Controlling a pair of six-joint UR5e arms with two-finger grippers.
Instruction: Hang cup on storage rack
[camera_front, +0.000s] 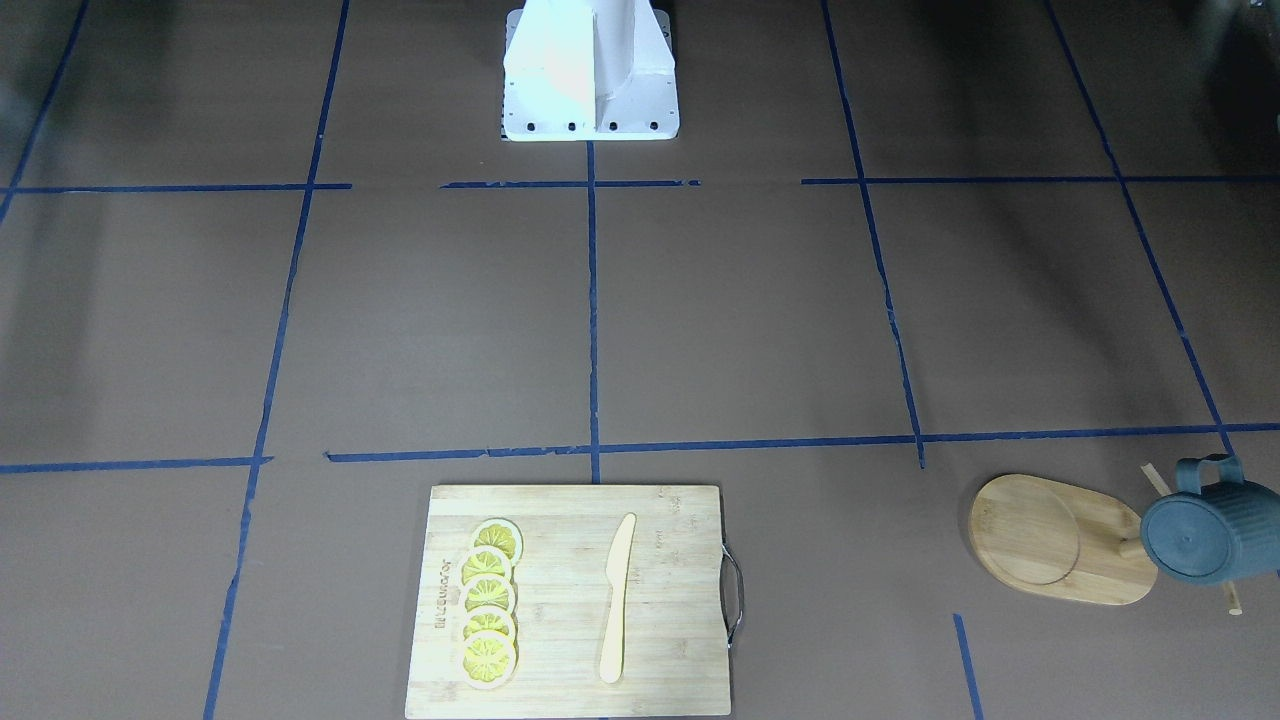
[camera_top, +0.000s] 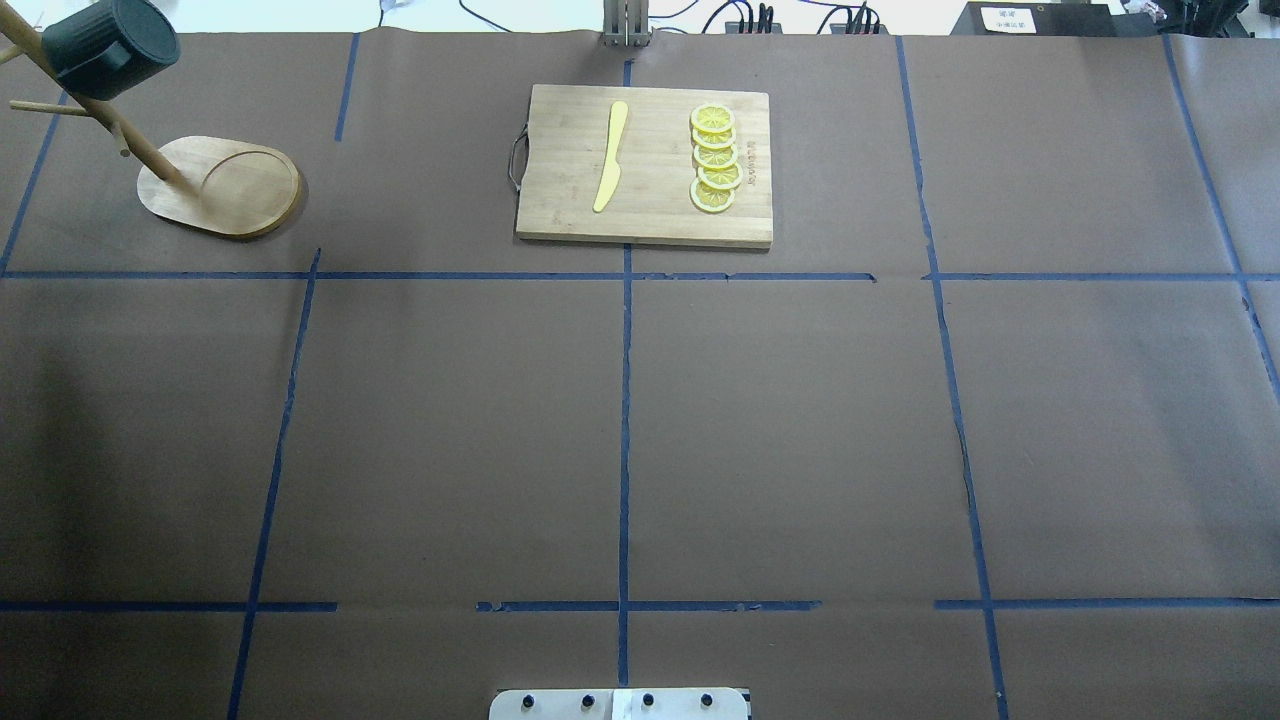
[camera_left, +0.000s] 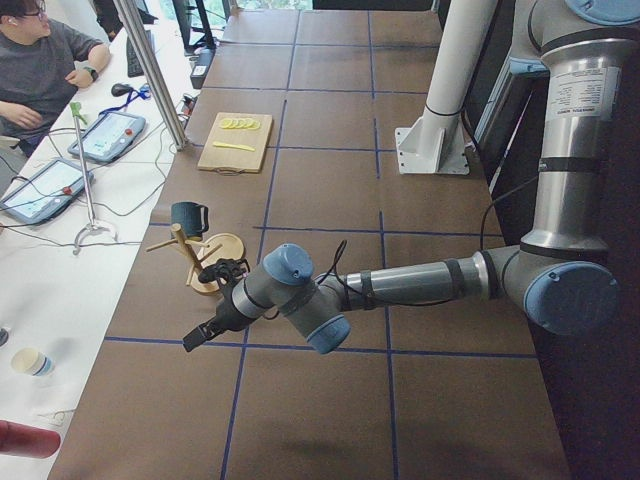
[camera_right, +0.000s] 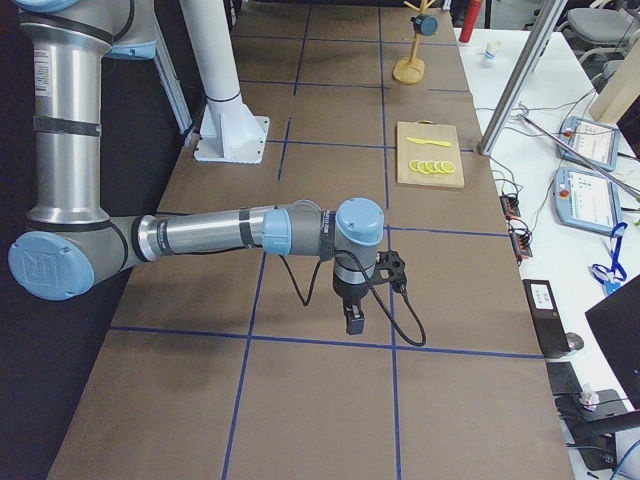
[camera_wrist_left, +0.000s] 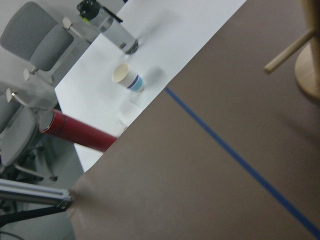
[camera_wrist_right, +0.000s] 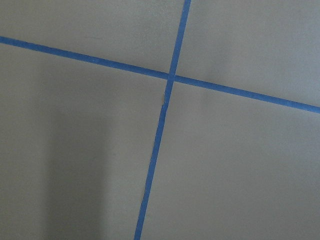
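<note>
Cup (camera_front: 1205, 535) partly beyond the front view's right edge; left pincer (camera_left: 197, 338) and right pincer (camera_right: 354, 322) out of that view.

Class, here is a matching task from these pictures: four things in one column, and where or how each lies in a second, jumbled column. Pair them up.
Things
1 cup
2 knife
3 lemon slices
4 paper cup

Places
A on the white side table
B overlapping in a row on the board
C up on the rack
D lying flat beside the slices

Pairs: 1-C, 2-D, 3-B, 4-A
</note>
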